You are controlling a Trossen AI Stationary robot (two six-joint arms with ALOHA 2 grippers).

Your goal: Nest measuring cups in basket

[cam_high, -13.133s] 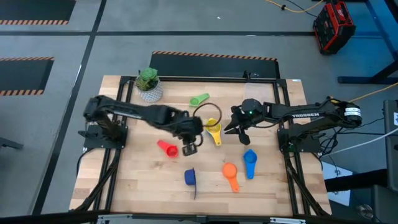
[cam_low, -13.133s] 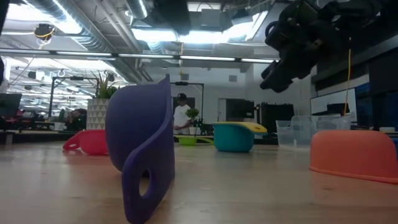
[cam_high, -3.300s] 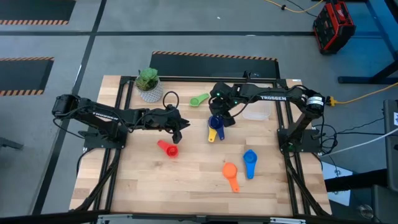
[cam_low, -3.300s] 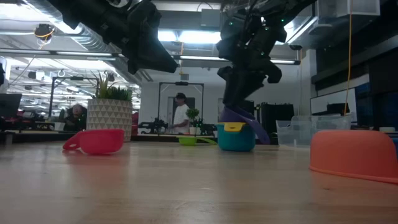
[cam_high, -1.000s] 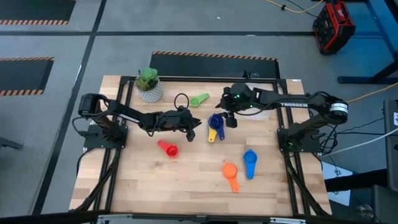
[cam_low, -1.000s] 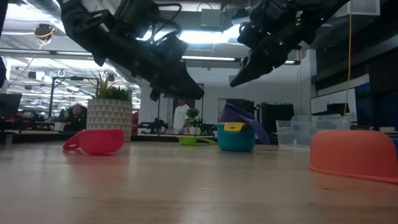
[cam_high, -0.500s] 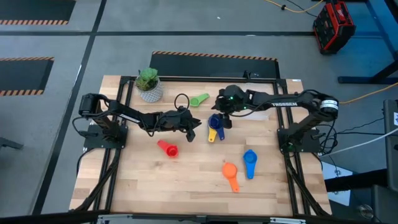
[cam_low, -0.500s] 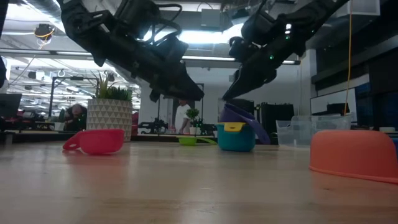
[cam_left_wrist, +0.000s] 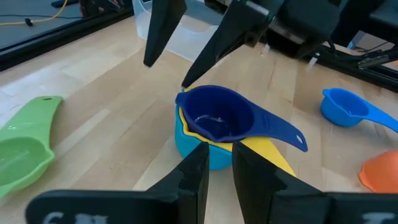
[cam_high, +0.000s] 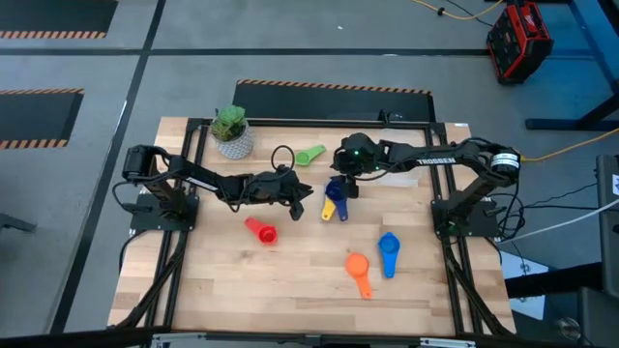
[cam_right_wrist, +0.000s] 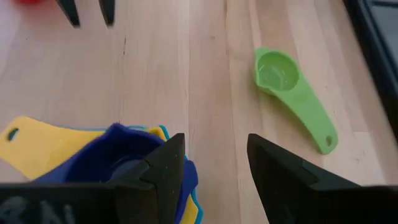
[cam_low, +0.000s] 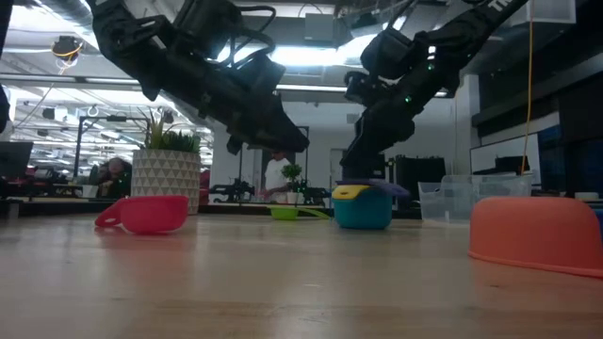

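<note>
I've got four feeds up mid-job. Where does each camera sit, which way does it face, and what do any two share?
High: overhead, straight down; both arms, left tool, right tool.
Low: table height, looking across into the room; both arms overhead.
Left wrist: on the left arm, facing the stacked cups; own fingers below.
Right wrist: on the right arm, over the stack; own open fingers.
Shared: both wrist views show the green cup.
</note>
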